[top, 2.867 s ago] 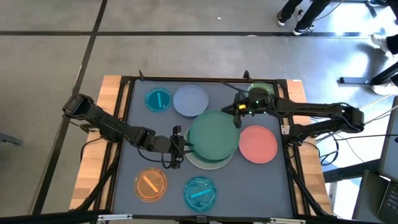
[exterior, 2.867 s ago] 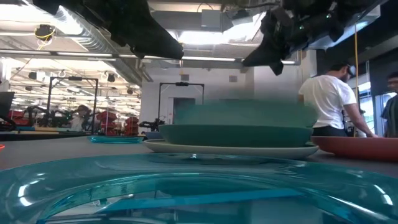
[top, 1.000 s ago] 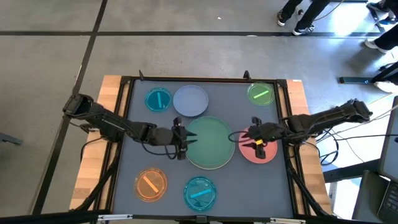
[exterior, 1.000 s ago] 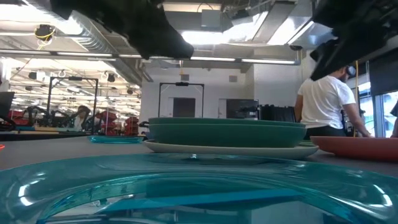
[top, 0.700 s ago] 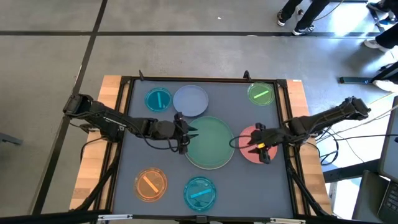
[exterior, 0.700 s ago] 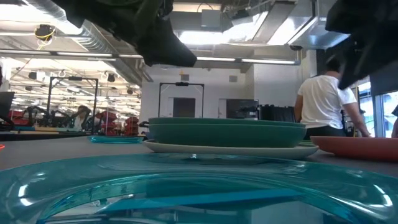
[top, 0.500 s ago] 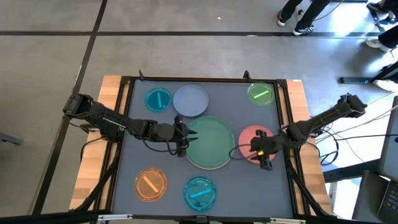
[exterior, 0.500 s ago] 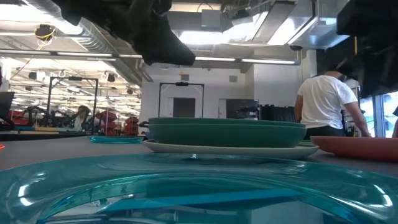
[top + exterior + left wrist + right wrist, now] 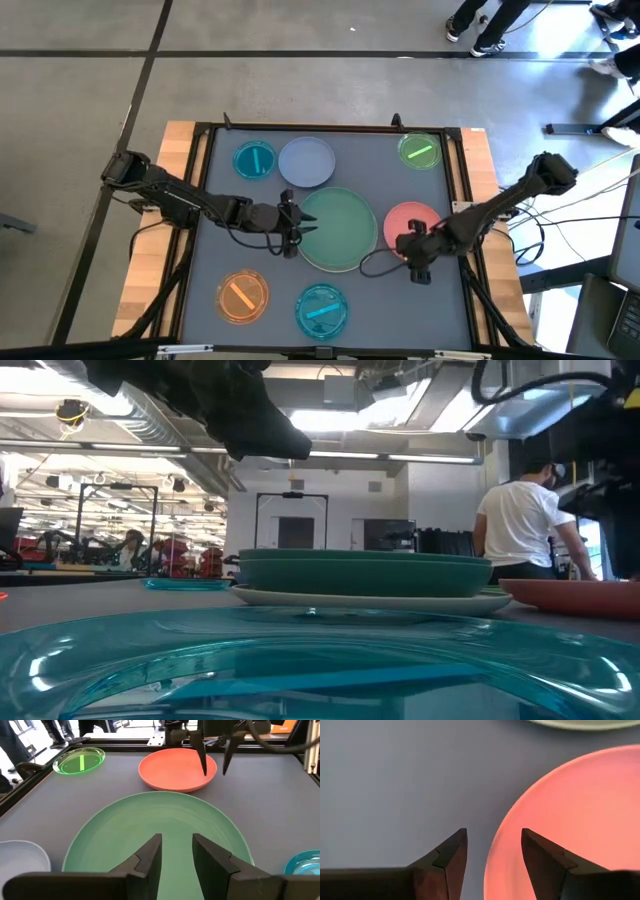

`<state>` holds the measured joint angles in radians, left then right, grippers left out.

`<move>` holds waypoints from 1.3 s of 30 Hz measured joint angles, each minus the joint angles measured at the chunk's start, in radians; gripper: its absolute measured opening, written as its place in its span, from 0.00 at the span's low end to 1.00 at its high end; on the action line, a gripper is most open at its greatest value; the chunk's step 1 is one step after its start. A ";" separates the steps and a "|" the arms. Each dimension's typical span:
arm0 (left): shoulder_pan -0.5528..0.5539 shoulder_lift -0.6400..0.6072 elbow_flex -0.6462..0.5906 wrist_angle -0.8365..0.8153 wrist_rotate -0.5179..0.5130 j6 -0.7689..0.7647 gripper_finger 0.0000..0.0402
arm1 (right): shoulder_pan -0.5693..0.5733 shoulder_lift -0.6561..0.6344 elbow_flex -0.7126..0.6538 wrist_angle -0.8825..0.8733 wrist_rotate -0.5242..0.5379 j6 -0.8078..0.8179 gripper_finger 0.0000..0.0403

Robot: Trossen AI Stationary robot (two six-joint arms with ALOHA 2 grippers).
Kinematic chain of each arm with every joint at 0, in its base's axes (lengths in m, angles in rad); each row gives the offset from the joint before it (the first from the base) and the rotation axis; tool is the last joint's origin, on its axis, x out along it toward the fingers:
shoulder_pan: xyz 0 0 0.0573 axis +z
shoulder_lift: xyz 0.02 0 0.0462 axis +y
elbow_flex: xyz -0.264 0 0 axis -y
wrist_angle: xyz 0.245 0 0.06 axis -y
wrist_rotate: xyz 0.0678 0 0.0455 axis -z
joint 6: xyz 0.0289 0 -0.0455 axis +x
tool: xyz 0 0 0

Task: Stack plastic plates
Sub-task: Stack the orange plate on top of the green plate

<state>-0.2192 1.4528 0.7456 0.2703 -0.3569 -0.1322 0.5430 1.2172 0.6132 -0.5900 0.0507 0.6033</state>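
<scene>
Right gripper [image 9: 490,851] fingers parted, empty, straddling the pink plate's [image 9: 575,820] rim, apparently just above it. Left gripper [image 9: 176,855] fingers slightly apart, empty, over the edge of the green plate [image 9: 338,229], which sits stacked on the cream plate [image 9: 370,599] mid-table [image 9: 400,310].

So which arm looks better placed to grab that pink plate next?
The right arm, probably. Its gripper hangs at the near rim of the pink plate, fingers open astride the edge. The left gripper sits across the big green plate, farther from it.
</scene>
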 joint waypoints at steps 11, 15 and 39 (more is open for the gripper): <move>0.000 0.000 0.000 0.000 0.000 0.000 0.25 | 0.000 0.111 0.000 -0.002 0.036 -0.004 0.43; 0.000 0.000 0.000 0.000 0.000 0.000 0.25 | 0.000 0.144 0.000 -0.012 0.048 -0.031 0.43; 0.000 0.000 0.000 0.000 0.000 0.000 0.25 | 0.000 0.156 0.110 -0.345 0.239 -0.063 0.01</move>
<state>-0.2192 1.4528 0.7456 0.2701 -0.3569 -0.1322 0.5426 1.3735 0.7228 -0.9349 0.2893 0.5404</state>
